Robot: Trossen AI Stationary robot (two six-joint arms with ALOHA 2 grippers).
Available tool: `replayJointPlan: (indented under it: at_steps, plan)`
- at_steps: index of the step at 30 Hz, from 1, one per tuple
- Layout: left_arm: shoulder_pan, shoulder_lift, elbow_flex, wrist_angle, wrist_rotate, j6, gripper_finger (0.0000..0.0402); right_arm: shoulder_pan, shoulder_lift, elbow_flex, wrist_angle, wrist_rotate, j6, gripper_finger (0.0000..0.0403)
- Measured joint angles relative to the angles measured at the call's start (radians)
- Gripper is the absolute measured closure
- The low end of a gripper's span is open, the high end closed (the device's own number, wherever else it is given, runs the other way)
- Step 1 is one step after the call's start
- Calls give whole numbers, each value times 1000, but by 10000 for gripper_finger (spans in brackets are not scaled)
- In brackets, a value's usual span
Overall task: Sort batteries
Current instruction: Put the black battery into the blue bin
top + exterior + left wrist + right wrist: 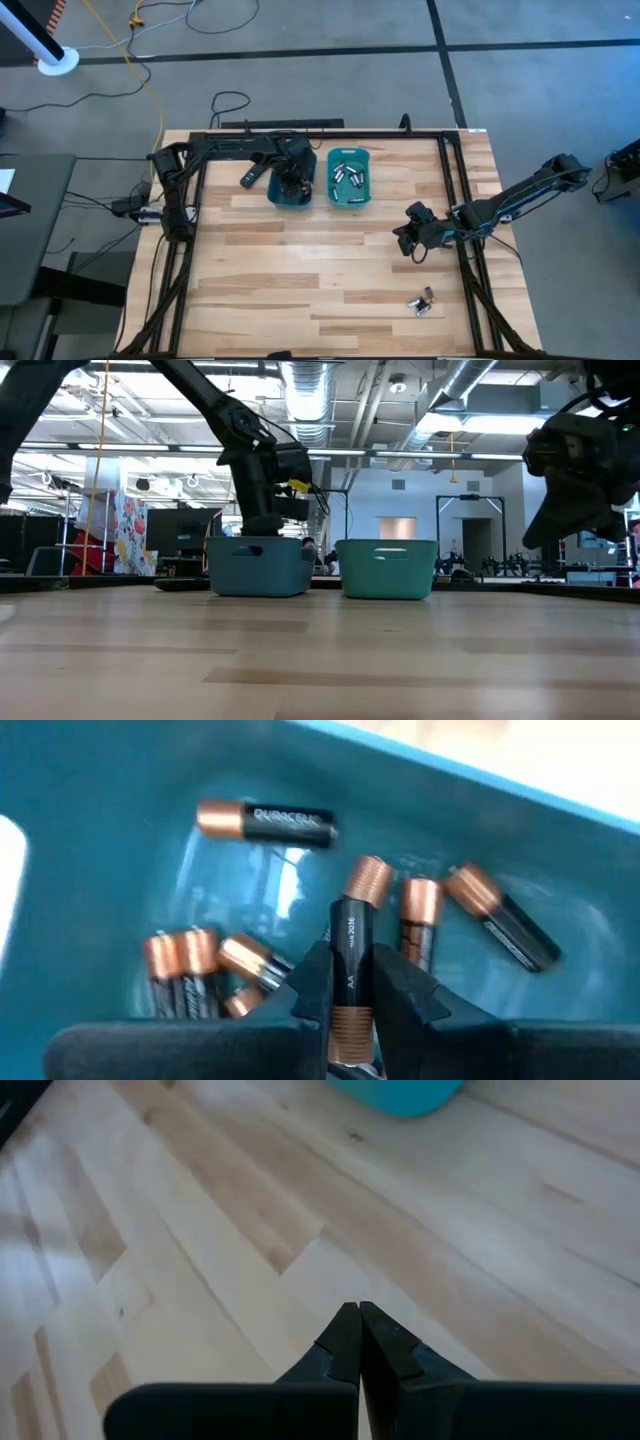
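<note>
The left gripper (pixel 350 1005) hides the left teal bin's (pixel 277 199) contents from above, clamping a copper-ended battery (pixel 352 955) inside; the right gripper (pixel 352 1342), pinched empty, hovers at three o'clock over woodgrain

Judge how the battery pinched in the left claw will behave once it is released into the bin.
The battery in the left claw is a rigid, smooth cylinder, so it will probably roll and knock against the batteries lying in the teal bin. The bin's walls should contain it. It looks dense for its size.
</note>
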Motion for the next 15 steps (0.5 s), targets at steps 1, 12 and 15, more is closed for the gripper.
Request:
replayJointPlan:
  at_steps: [1,12,15]
  plan:
    - [0,6,1,2,-6,4,360,-9,0,0,0,0,1,382]
    - [7,19,-1,39,-32,9,235,-60,0,0,1,0,7,382]
    - [8,15,-2,35,-32,26,223,-62,0,0,1,0,7,382]
